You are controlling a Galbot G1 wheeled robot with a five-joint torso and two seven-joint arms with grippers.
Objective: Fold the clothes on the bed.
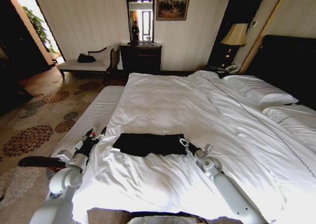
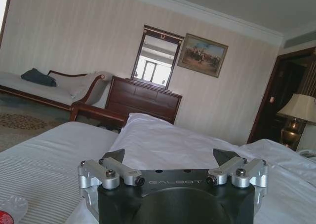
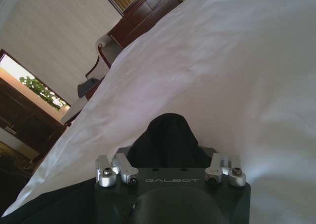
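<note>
- T-shirt lies on the bed, near its foot.
- Left gripper left of the T-shirt; right gripper at its right edge.

both arms reach forward, left gripper parted, right gripper closing.
</note>
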